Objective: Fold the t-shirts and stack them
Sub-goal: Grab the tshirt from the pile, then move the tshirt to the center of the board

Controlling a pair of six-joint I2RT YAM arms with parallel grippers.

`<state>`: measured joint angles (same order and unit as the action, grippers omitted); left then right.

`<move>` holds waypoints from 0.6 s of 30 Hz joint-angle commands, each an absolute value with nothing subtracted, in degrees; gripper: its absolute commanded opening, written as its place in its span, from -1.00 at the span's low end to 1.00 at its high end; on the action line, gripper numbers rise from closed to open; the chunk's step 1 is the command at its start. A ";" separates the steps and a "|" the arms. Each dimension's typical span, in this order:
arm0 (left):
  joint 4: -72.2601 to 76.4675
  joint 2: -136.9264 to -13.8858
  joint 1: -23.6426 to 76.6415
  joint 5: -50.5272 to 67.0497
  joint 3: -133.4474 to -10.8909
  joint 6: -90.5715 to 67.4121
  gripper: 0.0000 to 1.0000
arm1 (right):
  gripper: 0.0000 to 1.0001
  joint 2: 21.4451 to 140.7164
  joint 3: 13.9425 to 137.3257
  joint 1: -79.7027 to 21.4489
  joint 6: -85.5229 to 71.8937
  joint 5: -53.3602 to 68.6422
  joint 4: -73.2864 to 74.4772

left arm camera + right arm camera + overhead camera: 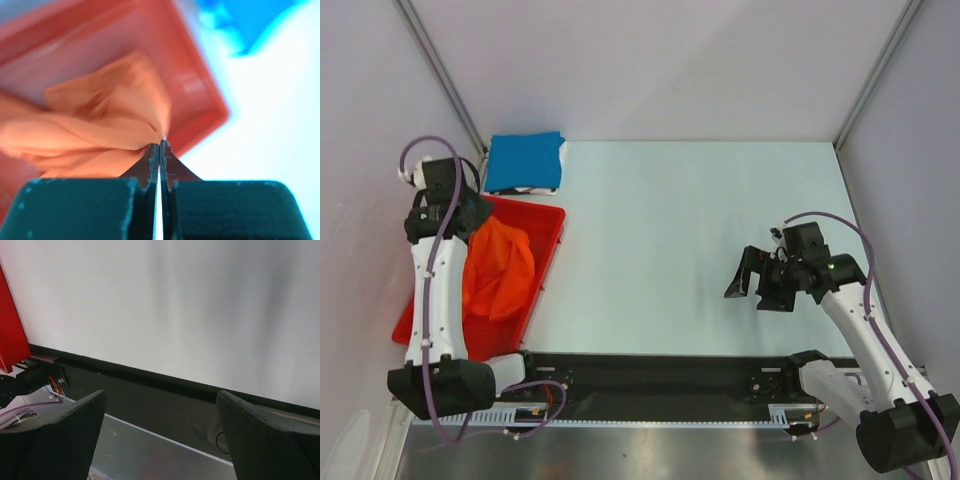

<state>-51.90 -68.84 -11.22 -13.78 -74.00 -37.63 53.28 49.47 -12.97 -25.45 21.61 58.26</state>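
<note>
From above, the orange t-shirt (pixel 500 272) lay bunched in the red tray (pixel 556 222) at the left edge of the table (pixel 670 220), with the left arm (pixel 432 285) reaching over it. The blue t-shirt (pixel 525 162) sat folded just beyond the tray, in the far-left corner. The right gripper (pixel 744 299) hovered over the table well to the right, jaws spread. At the left wrist, the left gripper (pixel 160 146) was pressed together on a pinch of orange cloth (the frame was blurred). The right wrist showed its fingers (pixel 60 435) wide apart over the table's near edge.
</note>
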 commanded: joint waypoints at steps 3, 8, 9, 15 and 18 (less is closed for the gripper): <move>-44.77 -66.62 -0.46 -1.51 -89.98 -38.93 -0.99 | 0.99 54.31 53.26 -13.62 -26.45 22.15 55.99; -46.30 -72.32 23.44 -6.67 -108.43 -36.83 -0.99 | 0.99 54.58 54.58 -13.97 -27.60 21.45 55.90; -49.02 -73.81 25.99 -7.29 -110.28 -36.74 -0.99 | 0.99 54.41 54.84 -13.97 -27.86 20.84 56.07; -44.40 -73.04 35.15 -3.96 -99.69 -38.85 -0.99 | 0.99 52.13 54.32 -14.15 -29.26 18.99 56.51; -45.78 -73.56 35.07 -4.38 -93.35 -39.20 0.00 | 0.99 51.24 53.62 -14.15 -30.58 18.90 56.34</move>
<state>-45.01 -72.58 34.65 -4.67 -97.89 -38.33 52.99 52.75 -13.80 -28.75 20.05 56.93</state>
